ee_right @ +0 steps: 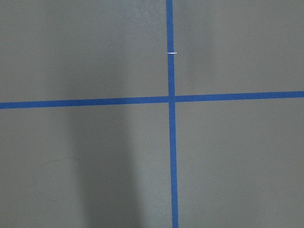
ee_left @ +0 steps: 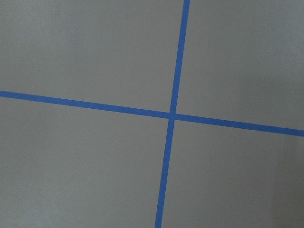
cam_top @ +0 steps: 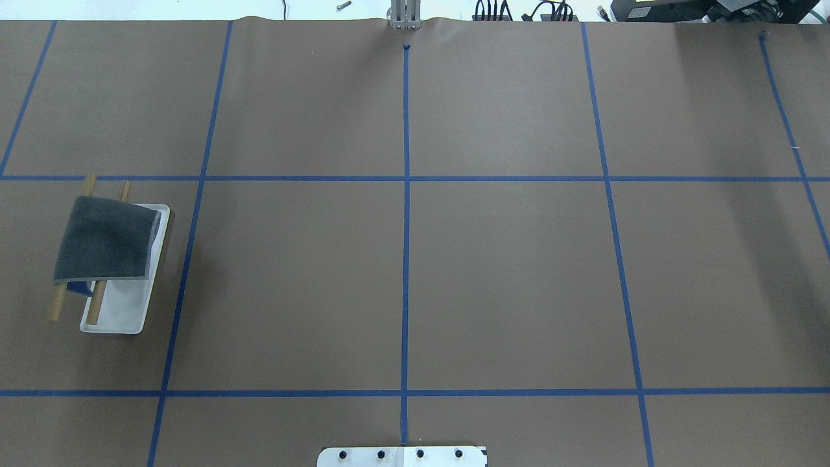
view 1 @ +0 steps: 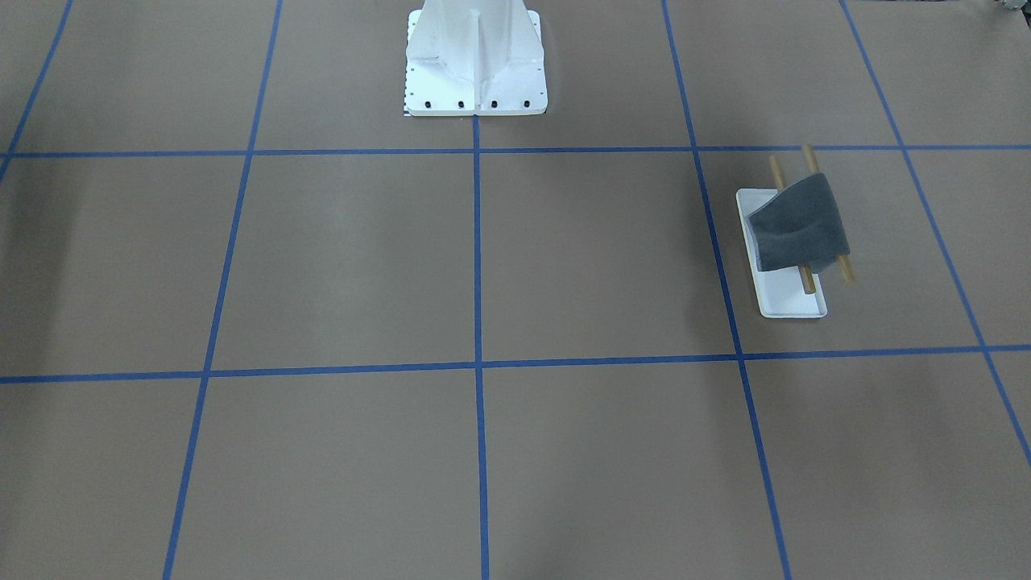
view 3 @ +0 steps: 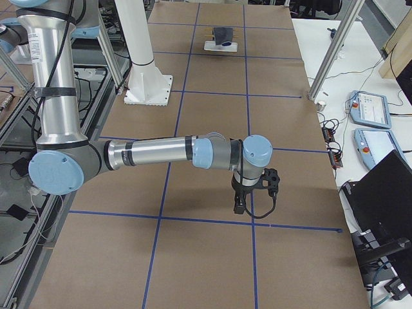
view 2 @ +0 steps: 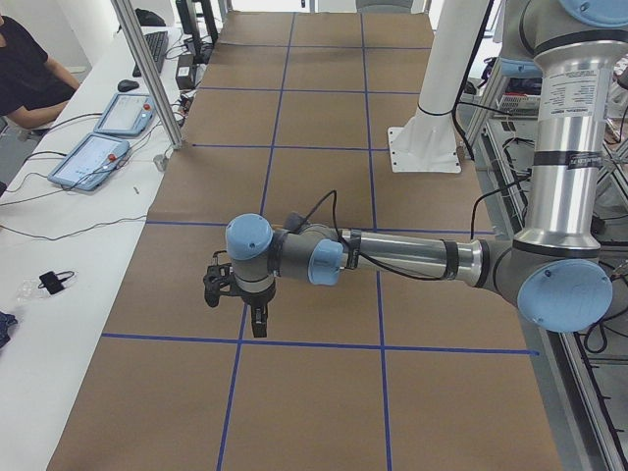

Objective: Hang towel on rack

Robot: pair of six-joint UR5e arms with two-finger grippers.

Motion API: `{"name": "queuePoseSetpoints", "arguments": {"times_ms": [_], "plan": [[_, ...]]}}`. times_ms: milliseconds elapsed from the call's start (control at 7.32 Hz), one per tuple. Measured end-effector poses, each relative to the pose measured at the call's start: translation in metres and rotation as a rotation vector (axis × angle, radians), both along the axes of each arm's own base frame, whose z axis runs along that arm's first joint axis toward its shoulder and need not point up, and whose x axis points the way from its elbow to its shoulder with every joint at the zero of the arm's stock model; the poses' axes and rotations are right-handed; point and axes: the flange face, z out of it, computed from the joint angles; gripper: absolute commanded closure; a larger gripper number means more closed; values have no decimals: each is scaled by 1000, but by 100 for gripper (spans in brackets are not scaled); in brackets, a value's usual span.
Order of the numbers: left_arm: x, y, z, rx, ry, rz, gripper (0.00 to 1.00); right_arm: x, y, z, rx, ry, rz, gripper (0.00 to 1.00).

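The dark grey towel (view 1: 797, 225) lies draped over both tan dowel bars of the rack (view 1: 793, 302), with a blue patch showing under its near edge in the overhead view (cam_top: 107, 240). The rack's white tray base (cam_top: 123, 311) stands on the table's left side. Towel and rack show small and far in the exterior right view (view 3: 223, 33). My left gripper (view 2: 257, 324) points down over the table in the exterior left view only. My right gripper (view 3: 238, 206) points down in the exterior right view only. Both are open. Neither is near the rack.
The large white bolted pedestal (view 1: 475, 64) stands at the robot's side of the table and also shows in the overhead view (cam_top: 402, 456). Blue tape lines (cam_top: 406, 259) grid the brown table. An operator's bench with tablets (view 2: 98, 147) runs along the far side.
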Motion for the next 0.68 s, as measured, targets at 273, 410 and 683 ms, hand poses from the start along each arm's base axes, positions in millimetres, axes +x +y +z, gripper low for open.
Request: {"name": "queuePoseSetpoints", "arguments": {"times_ms": [273, 410, 683], "plan": [[0, -1, 0, 0, 0, 1, 2, 0, 3, 9, -9, 5, -8, 0], [0, -2, 1, -1, -1, 1, 2, 0, 5, 13, -14, 6, -11, 0], [1, -3, 1, -1, -3, 1, 2, 0, 6, 16, -19, 8, -13, 0]]}}
